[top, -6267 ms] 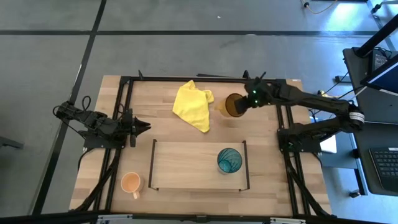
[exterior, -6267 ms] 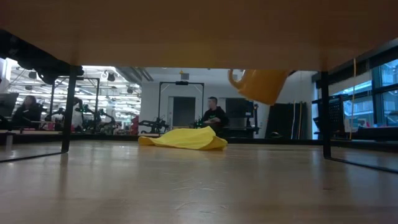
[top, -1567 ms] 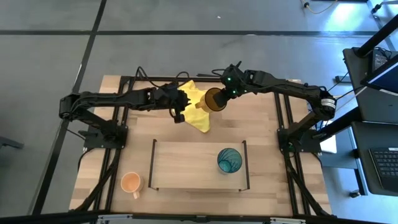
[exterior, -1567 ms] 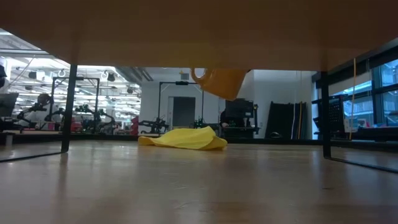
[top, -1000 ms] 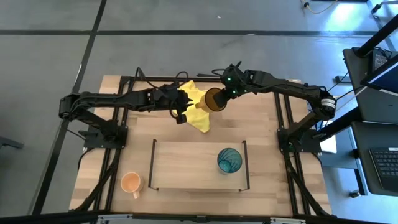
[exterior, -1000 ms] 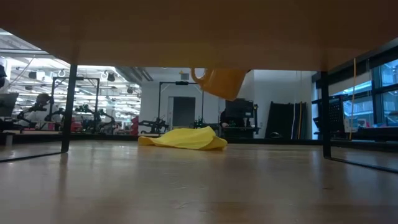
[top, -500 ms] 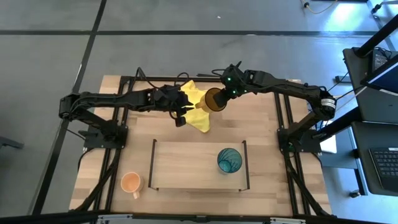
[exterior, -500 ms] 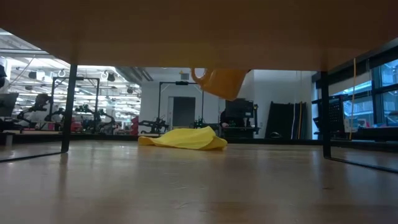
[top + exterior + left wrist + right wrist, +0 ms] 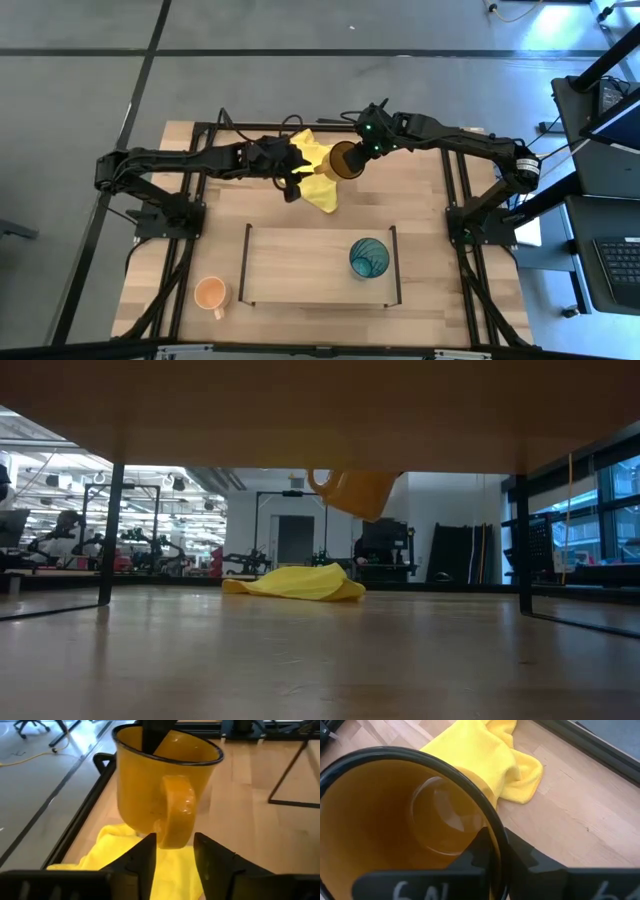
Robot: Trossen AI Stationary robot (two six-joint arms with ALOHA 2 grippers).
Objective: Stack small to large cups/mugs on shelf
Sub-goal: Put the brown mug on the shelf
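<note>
My right gripper (image 9: 362, 150) holds the yellow mug (image 9: 345, 160) in the air near the table's far edge, beside the yellow cloth (image 9: 312, 170); the mug also shows in the low view (image 9: 352, 490). My left gripper (image 9: 296, 185) is open at the mug's left side, its fingers on either side of the handle's lower end (image 9: 172, 837). The teal ribbed tumbler (image 9: 368, 258) stands upright on the right end of the shelf (image 9: 300, 265). The small pale-orange mug (image 9: 211, 294) stands on the table by the shelf's near left corner. My right gripper pinches the mug's rim and wall (image 9: 492, 827), one finger (image 9: 154, 735) inside the mug and one outside. The fingers come from the table's right side, on the side away from the handle. The mug is lifted clear, its mouth up, slightly tilted. My left gripper's open fingers (image 9: 147, 852) flank the handle; whether they touch it I cannot tell.
The yellow cloth lies crumpled on the table below the mug and the left gripper. The shelf's thin black uprights (image 9: 246, 265) rise at its two short ends. The black table frame (image 9: 300, 127) runs along the far edge.
</note>
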